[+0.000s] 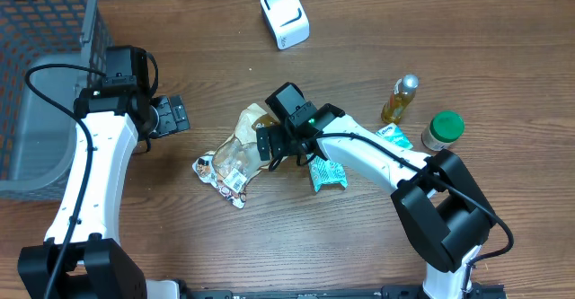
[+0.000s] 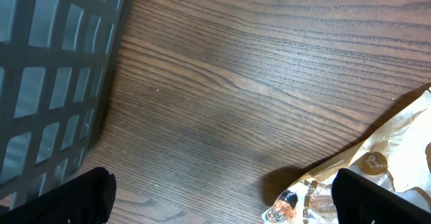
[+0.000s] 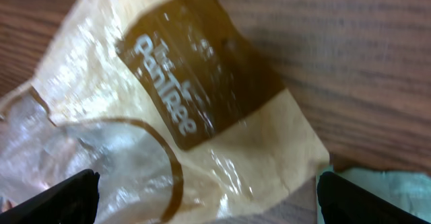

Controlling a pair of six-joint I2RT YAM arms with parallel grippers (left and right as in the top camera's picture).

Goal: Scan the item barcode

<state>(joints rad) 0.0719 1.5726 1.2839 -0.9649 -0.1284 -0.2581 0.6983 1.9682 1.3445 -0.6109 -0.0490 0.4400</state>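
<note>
We find the right gripper (image 3: 205, 190) with its two black fingers (image 3: 54, 200) spread wide, one at each lower corner of the wrist view, and they grip nothing. Beneath and between them lies the snack bag (image 3: 168, 116). It is glossy, crinkled film, tan with a brown panel of pale lettering, and has a clear window edged by a brown arc. Whether either finger touches the film we cannot tell.

From overhead, the bag lies flat near the middle of the wood-grain table (image 1: 359, 245), with this gripper over its right edge. A flat green packet (image 1: 328, 174) sits just beside the bag on the right.

The left gripper (image 2: 222, 200) also stands fully spread, with blunt black fingers (image 2: 67, 200), and holds nothing. It hangs over bare wood between the bag's corner and the grey lattice-walled basket (image 1: 45, 65).

The boxy white scanner (image 1: 285, 15) stands well apart at the far edge. At the right stand a slim bottle (image 1: 400, 100) of yellow liquid with a silver cap and a small green-lidded jar (image 1: 442, 130).
</note>
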